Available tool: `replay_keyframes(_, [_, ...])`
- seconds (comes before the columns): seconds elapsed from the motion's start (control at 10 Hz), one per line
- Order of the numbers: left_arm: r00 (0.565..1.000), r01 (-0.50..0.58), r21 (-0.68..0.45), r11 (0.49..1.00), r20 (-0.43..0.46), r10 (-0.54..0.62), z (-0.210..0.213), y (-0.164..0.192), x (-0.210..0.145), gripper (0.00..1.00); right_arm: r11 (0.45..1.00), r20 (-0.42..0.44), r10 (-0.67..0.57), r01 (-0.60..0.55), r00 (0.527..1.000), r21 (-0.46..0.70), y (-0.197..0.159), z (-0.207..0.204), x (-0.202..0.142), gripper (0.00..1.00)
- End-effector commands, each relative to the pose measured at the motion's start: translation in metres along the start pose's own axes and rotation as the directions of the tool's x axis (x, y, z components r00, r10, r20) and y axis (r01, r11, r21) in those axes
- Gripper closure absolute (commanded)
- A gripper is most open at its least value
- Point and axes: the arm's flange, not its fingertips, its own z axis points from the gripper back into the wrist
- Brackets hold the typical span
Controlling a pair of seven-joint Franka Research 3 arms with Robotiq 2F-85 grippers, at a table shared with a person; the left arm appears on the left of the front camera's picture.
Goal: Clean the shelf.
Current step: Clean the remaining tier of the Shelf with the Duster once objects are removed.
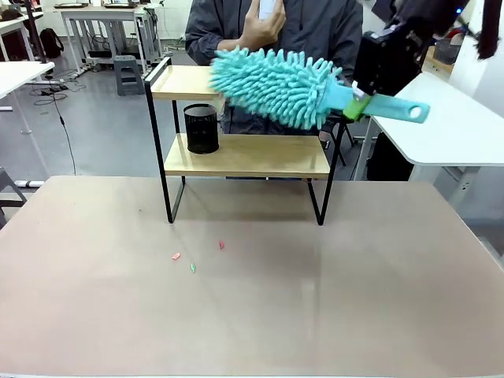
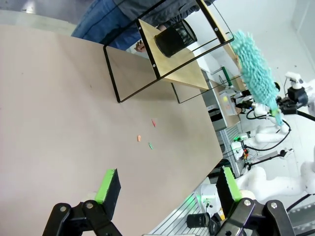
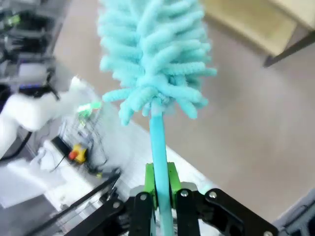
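A black mesh cup [image 1: 201, 129] stands at the left end of the lower board of the shelf [image 1: 260, 156]. Three small coloured scraps [image 1: 193, 268] lie close together on the tan desk [image 1: 354, 299], left of its middle. A person [image 1: 331, 31] in a grey jacket stands past the desk's far edge.

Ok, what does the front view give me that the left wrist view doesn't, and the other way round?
Front view: the right gripper shut on the handle of the teal duster, and the person's hand raised, holding something white. Left wrist view: the left gripper open over the table, holding nothing. Both: the shelf, the black mesh cup on its lower board, the teal duster and three small scraps on the table.
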Motion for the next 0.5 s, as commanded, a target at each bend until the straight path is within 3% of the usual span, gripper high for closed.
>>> replay_keyframes(0.0, [1.000,0.015,-0.018,1.000,0.021,-0.015,-0.002,-0.001,0.000,0.00,0.958,-0.227,0.214,-0.159,0.950,0.238,-0.005,0.016,-0.012,0.87])
replay_keyframes(0.1, [1.000,0.015,-0.018,1.000,0.021,-0.015,-0.002,-0.001,0.000,0.00,0.925,-0.227,0.277,-0.195,0.934,0.326,-0.007,0.024,-0.020,0.87])
replay_keyframes(0.4, [1.000,0.015,-0.018,1.000,0.021,-0.015,-0.002,-0.001,0.000,0.00,0.916,-0.208,0.252,-0.163,0.945,0.367,-0.023,0.028,-0.028,0.87])
